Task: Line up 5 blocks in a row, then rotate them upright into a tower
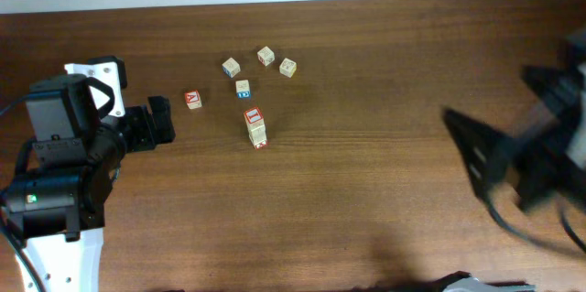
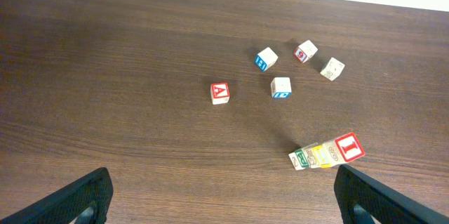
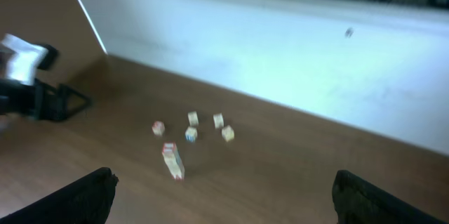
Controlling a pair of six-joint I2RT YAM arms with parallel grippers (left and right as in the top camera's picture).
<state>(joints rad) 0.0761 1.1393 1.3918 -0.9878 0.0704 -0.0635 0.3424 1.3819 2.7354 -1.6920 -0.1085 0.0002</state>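
The blocks (image 1: 256, 128) stand together as one column in mid-table; its top face has a red frame. The left wrist view shows that column (image 2: 327, 154) at lower right, with a green "R" side and a yellow side below the red top. It appears blurred and small in the right wrist view (image 3: 172, 161). My left gripper (image 1: 168, 121) is open to the column's left, well apart from it, with nothing between the fingers (image 2: 83, 200). My right gripper (image 1: 481, 159) is a blurred shape far to the right, and its jaws (image 3: 228, 203) stand wide and empty.
A cube with a red "A" (image 1: 192, 99) lies left of the column. Behind it sit two pale cubes with blue marks (image 1: 231, 67) (image 1: 243, 88) and two more small cubes (image 1: 265, 55) (image 1: 287, 67). A white wall (image 3: 280, 48) borders the far table edge.
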